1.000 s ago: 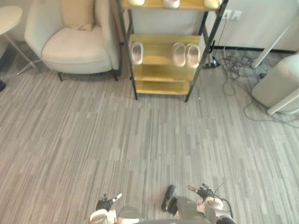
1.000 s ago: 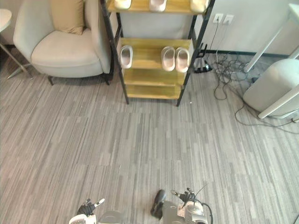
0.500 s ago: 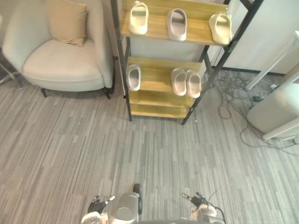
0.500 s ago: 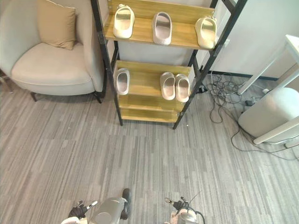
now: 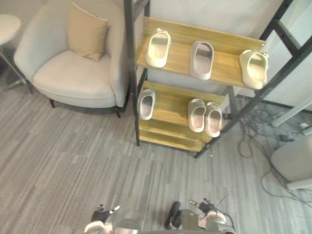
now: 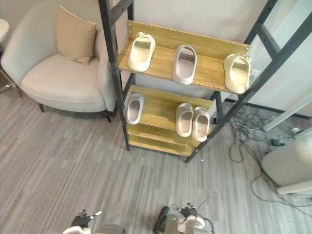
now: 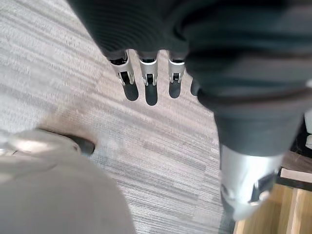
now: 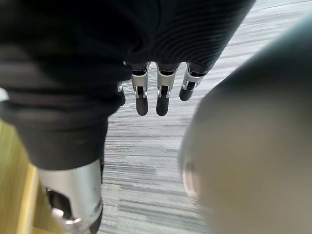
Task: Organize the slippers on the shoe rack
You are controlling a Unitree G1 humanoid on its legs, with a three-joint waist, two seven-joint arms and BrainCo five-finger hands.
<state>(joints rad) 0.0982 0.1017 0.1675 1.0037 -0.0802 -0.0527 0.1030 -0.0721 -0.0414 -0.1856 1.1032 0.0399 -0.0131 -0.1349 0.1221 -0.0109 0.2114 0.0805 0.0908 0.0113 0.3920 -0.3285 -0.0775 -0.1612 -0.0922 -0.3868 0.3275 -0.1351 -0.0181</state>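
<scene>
I am watching the whole head view shifting over the last second. The shoe rack (image 5: 170, 100) is showing larger and nearer, and its upper shelf is now in full sight. I am reading that as the camera closing in, not as the footwear moving.

The slippers are lying as they were. On the upper shelf a cream slipper (image 5: 158, 48), a grey slipper (image 5: 202, 52) and a second cream slipper (image 5: 254, 68) are spaced well apart, the last right by the rack's post. On the shelf below, a lone slipper (image 5: 146, 103) is sitting apart from a side-by-side pair (image 5: 197, 114).

The left robot hand (image 7: 148, 78) and the right robot hand (image 8: 163, 90) are hanging low over the floor (image 5: 73, 156), fingers straight and carrying nothing. I am judging the approach nearly done and the sorting not yet begun.
</scene>
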